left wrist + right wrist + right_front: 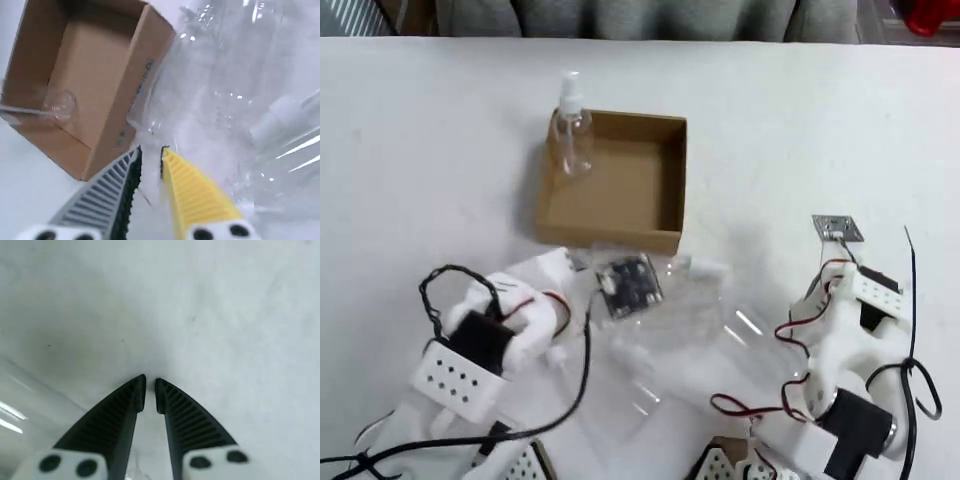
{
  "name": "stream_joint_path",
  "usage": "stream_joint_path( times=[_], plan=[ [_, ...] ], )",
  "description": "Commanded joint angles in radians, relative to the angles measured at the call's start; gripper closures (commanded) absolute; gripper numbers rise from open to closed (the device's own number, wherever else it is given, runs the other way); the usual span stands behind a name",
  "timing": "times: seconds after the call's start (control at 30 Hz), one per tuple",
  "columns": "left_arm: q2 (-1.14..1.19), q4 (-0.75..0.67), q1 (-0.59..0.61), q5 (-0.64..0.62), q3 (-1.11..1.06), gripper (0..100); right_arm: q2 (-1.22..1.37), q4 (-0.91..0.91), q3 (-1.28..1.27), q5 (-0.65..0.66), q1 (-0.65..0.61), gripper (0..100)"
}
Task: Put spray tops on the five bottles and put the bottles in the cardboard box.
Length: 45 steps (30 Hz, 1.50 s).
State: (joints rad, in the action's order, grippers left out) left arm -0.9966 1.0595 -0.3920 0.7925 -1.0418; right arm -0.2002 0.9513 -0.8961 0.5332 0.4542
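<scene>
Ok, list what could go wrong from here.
1. The clear bottles lie bunched on the table right before the cardboard box; a grab at one may roll or shove the others.
2. The left gripper sits close to the box's front wall and could nudge the box.
3. A jolted box might topple the upright spray bottle standing in its corner.

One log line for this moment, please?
cardboard box: one spray-topped bottle inside | other bottles: lying on table near box | left gripper: shut, beside them | right gripper: shut, over table
</scene>
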Motion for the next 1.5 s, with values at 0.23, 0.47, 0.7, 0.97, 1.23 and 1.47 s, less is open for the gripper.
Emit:
stream_joint_path(
  times=[0.23,0.47,0.7,0.97,1.23,1.47],
  plan=[
    [0.371,-0.173,-0.202,-0.015,0.270,93,0.036,0.015,0.064,-0.011,0.005,98.1],
    [0.694,-0.212,-0.272,-0.034,0.506,93,0.039,0.013,0.066,-0.011,0.004,98.1],
    [0.920,-0.112,-0.367,-0.028,0.717,93,0.042,0.012,0.066,-0.011,0.004,98.1],
    [1.164,-0.110,-0.332,-0.026,0.861,93,0.044,0.013,0.066,-0.011,0.004,98.1],
    [1.290,-0.103,-0.260,-0.026,0.914,93,0.044,0.013,0.066,-0.011,0.002,98.2],
    [1.290,-0.012,-0.255,-0.026,0.922,93,0.044,0.013,0.066,-0.011,0.002,98.2]
  ],
)
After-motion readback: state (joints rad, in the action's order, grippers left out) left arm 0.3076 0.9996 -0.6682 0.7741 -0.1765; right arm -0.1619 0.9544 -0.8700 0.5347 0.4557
